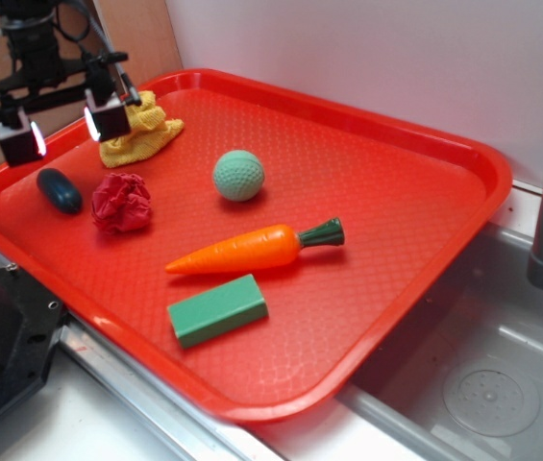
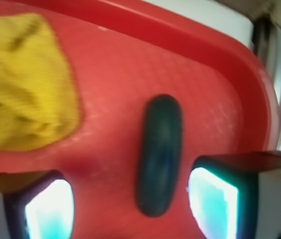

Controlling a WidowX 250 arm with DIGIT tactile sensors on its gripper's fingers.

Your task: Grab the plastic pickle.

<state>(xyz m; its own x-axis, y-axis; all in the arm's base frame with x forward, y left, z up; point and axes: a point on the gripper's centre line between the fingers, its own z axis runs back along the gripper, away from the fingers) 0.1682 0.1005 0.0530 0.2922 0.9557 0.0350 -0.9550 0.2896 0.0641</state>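
The plastic pickle point(image 1: 59, 190) is a small dark teal oval lying on the red tray point(image 1: 377, 192) near its left rim. My gripper point(image 1: 62, 129) hangs open above it, a little toward the back, touching nothing. In the wrist view the pickle point(image 2: 159, 154) lies lengthwise on the tray floor, between my two fingers but nearer the right one, and the gripper point(image 2: 131, 201) holds nothing.
A yellow cloth point(image 1: 138, 127) lies by the tray's back left corner, close to one finger. A crumpled red cloth point(image 1: 122, 203) sits just right of the pickle. Further right are a pale green ball point(image 1: 238, 176), a carrot point(image 1: 252, 249) and a green block point(image 1: 217, 309). A sink point(image 1: 482, 384) adjoins at right.
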